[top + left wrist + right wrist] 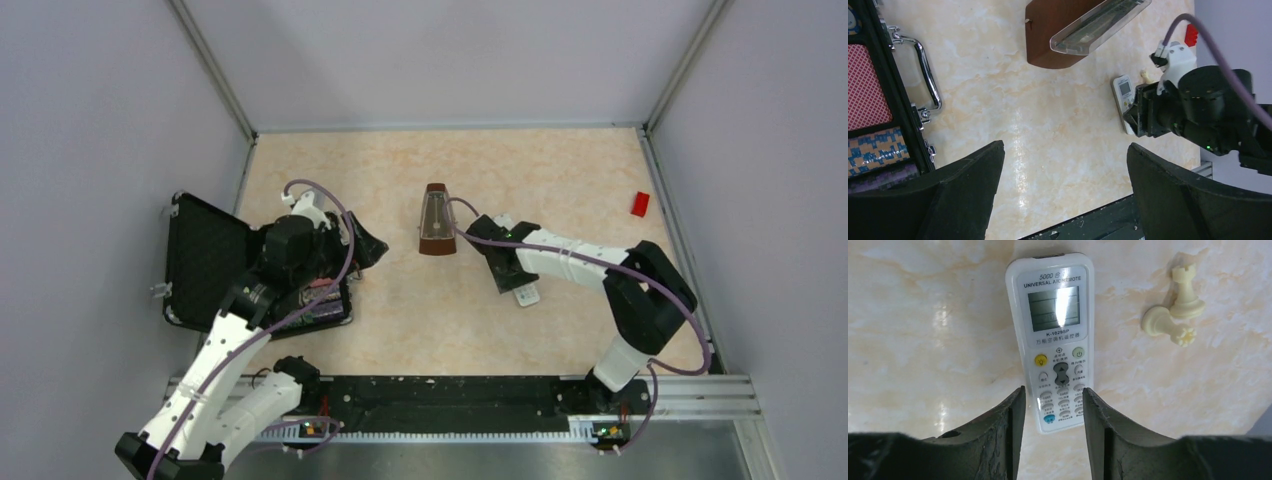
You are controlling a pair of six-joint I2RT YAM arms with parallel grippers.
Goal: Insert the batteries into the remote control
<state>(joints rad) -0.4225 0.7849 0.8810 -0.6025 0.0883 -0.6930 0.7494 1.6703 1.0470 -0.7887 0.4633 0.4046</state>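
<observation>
counter (400, 170) | left side: case (205, 260) lying open | middle: metronome (435, 220), well right of the case | remote control (1055, 340) flat, face up, near the metronome, to its right and nearer the arm bases | two chess pieces (1173, 315) touching each other, just beside its screen end | block (640, 204) far right, by the wall

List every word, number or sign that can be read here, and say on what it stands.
"5000 合 1": remote control, top of its face.
"UNIVERSAL A/C REMOTE": same remote, above the screen.
"K-1029SP": below the screen.
"万能空调机遥控器": Chinese line under it.
The button labels: too small to read.
Scale on the metronome: blurred.
</observation>
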